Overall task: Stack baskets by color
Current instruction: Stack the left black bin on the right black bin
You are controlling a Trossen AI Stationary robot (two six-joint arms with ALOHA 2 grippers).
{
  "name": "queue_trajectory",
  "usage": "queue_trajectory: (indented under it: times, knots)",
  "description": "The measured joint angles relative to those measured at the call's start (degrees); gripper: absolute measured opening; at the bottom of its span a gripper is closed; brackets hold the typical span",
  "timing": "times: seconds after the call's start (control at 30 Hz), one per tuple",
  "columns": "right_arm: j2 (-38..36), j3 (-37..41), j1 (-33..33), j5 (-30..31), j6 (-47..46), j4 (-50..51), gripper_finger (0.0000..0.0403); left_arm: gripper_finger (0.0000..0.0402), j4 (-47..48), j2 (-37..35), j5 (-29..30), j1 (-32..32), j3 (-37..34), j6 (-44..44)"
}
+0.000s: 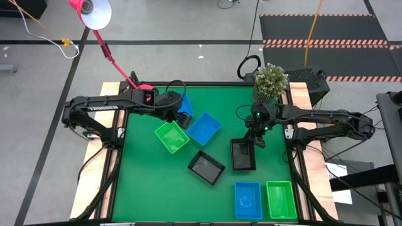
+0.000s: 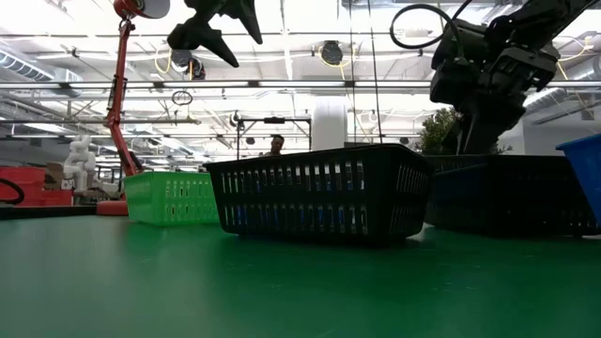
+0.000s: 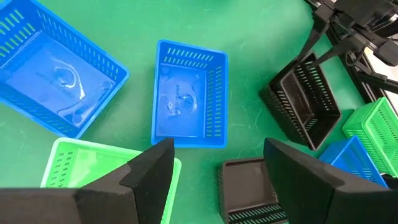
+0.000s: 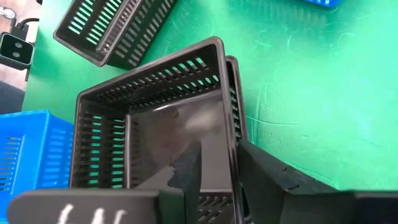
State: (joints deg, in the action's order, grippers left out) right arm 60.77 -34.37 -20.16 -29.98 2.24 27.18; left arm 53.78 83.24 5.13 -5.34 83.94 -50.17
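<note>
Two black baskets point(image 4: 155, 124) sit nested on the green mat, a second rim point(image 4: 235, 93) showing just outside the upper one; in the high view they lie right of centre point(image 1: 242, 156). My right gripper point(image 4: 217, 168) is open at their far right corner, one finger inside and one outside the right wall. Another black basket point(image 1: 206, 167) lies alone near the middle. A green basket point(image 1: 171, 137) and a blue basket point(image 1: 204, 129) lie under my left gripper point(image 1: 182, 117), which hangs open and empty above them. A third blue basket point(image 1: 184, 100) shows behind it. My right gripper straddles the nested black baskets' right wall point(image 4: 229, 149) near its far corner, slanting down from the far right, one finger inside point(image 4: 186, 171) and one outside point(image 4: 267, 177). Whether either finger touches the wall I cannot tell. The baskets rest on the mat.
A blue basket point(image 1: 247, 199) and a green basket point(image 1: 281, 199) sit side by side at the near right. A potted plant point(image 1: 270, 80) stands at the far right corner, a red lamp stand point(image 1: 135, 83) at the far left. Bare mat lies at the near left.
</note>
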Motion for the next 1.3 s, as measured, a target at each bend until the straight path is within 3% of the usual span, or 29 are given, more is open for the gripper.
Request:
queue_trajectory:
  times: [0.77, 0.97, 1.3]
  knots:
    - [0.00, 0.00, 0.02, 0.14, -6.21, 1.42, 0.0176, 0.0250, -0.01, 0.00, -0.02, -0.31, 0.00, 0.56]
    - [0.13, 0.00, 0.02, 3.21, -6.64, 0.63, 0.0173, 0.0250, -0.01, 0.00, -0.02, -1.35, 0.00, 1.56]
    - [3.75, -0.02, 0.03, -0.21, -5.04, 0.87, 0.0152, 0.0250, 0.01, 0.00, -0.04, -3.67, 0.00, 3.19]
